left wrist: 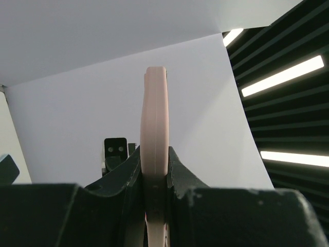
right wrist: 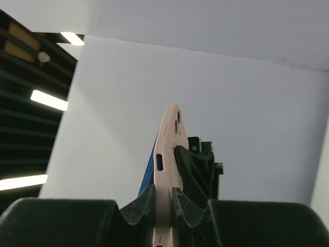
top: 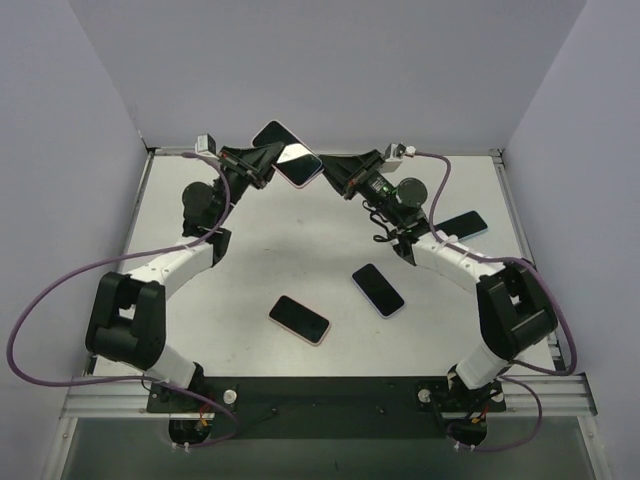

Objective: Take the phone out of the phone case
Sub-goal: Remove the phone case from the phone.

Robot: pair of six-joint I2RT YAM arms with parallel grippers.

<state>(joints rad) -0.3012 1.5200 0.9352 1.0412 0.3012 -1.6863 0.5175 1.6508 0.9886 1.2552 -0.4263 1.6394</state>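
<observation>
The case [left wrist: 154, 144] was pale pink, the phone [top: 287, 152] glossy black, the table [top: 300, 240] white, the cables [top: 432, 155] purple, the walls [top: 60, 150] pale lilac.

Place: a robot lab test cell.
Enclosure: plain pale walls [top: 90, 100] box in a white table [top: 300, 260] at left, back and right.
Mounting: arm bases [top: 190, 400] bolted to an aluminium rail [top: 110, 398] along the bottom edge.
Wiring: purple cables [top: 60, 282] looping loose, lower left.
Ceiling: dark slats [left wrist: 288, 118] with strip lights [left wrist: 282, 77], right of the left wrist view.
</observation>
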